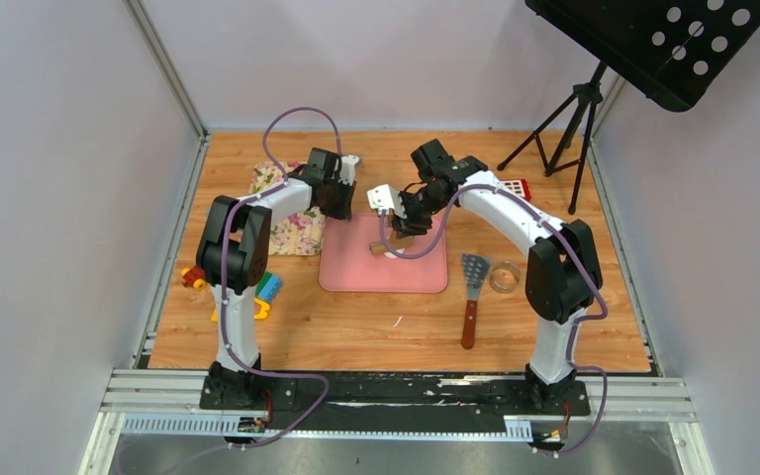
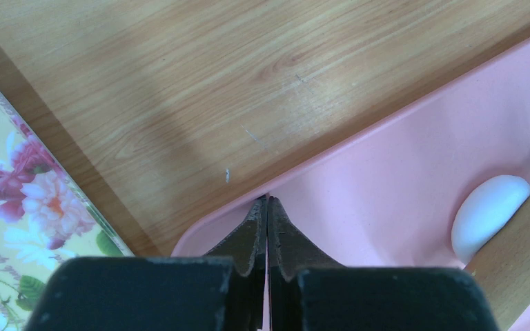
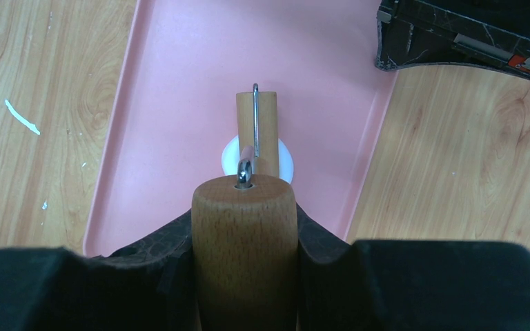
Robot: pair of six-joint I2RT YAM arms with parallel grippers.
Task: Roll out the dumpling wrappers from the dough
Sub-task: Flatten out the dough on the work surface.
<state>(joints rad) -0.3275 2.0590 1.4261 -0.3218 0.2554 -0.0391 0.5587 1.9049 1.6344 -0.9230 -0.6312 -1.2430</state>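
Pinning the mat corner, the shut left gripper steadies it — the right gripper clamps the roller onto dough.

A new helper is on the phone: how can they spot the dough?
Find the pink mat on the table. Over it the right hand holds a wooden roller. The dough is the smooth white lump under that roller, unlike the thin white scrap on bare wood.

Bare table beside mat; roller atop dough.
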